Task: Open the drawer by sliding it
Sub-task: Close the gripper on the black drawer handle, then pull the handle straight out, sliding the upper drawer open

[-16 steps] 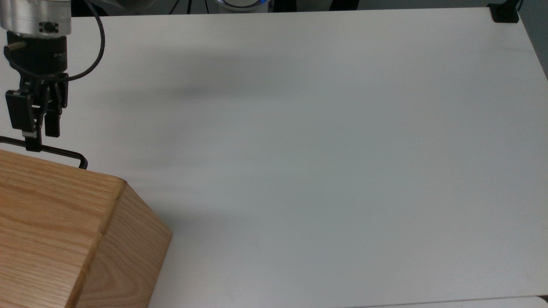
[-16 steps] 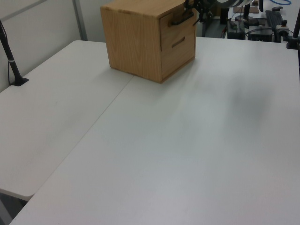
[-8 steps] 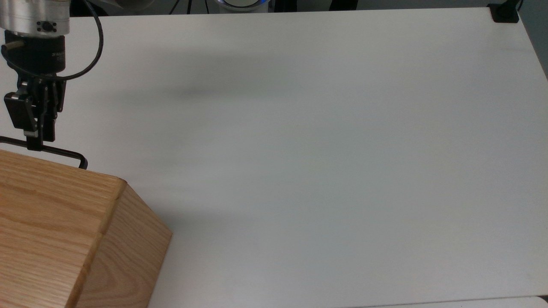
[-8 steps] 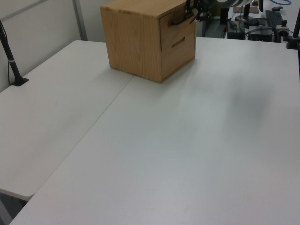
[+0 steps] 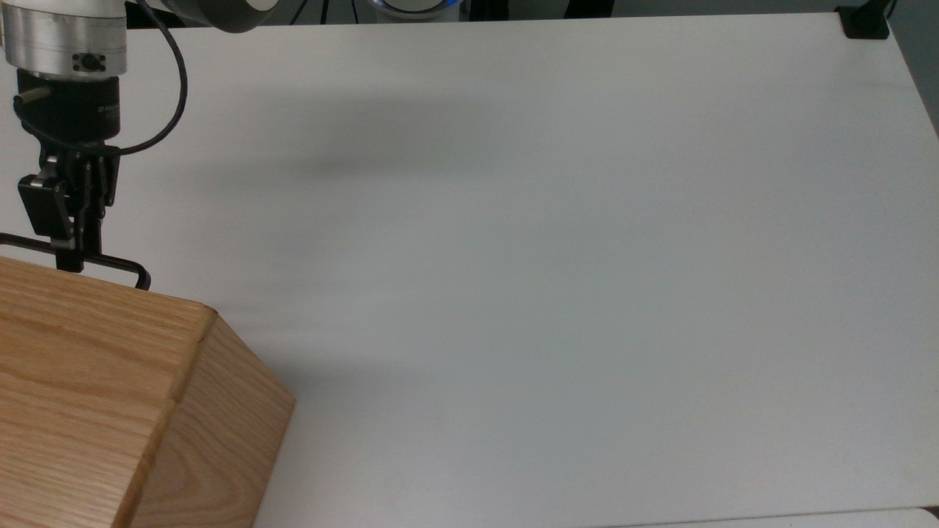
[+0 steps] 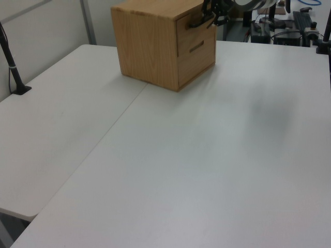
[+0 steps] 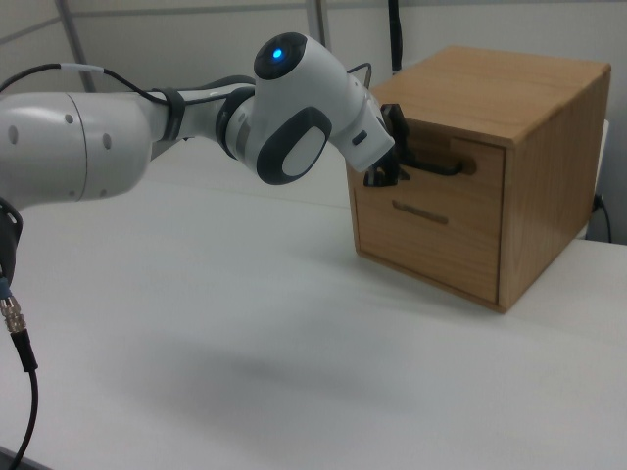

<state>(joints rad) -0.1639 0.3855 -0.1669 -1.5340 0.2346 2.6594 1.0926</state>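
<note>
The gripper [image 5: 71,253] is seen at the far left of the top view, a little above mid-height, its two black fingers drawn narrow and closed on the thin black handle [image 5: 110,262] of the drawer [image 7: 441,181]. The hold is taken part-way along the bar rather than at its bent end. A pull from there would likely be carried straight along the rails, with little twist on the drawer front.

In the right view, the gripper [image 7: 392,162] is found at upper centre, pressed against the upper front of the cabinet [image 7: 509,108], with the white arm [image 7: 294,108] reaching in from the right view's left. The approach is made roughly square to the front panel, presumably so that a straight retreat of the arm draws the drawer out.

The drawer occupies the upper compartment of the cabinet. In the right view its front panel appears flush with the cabinet face, so it is judged closed or barely started. A second drawer front with a smaller handle [image 7: 419,215] is seen beneath it, untouched.

The cabinet is placed at the upper middle of the left view, on the white table [image 6: 181,170], its front [image 6: 196,44] turned to the left view's right.
</note>
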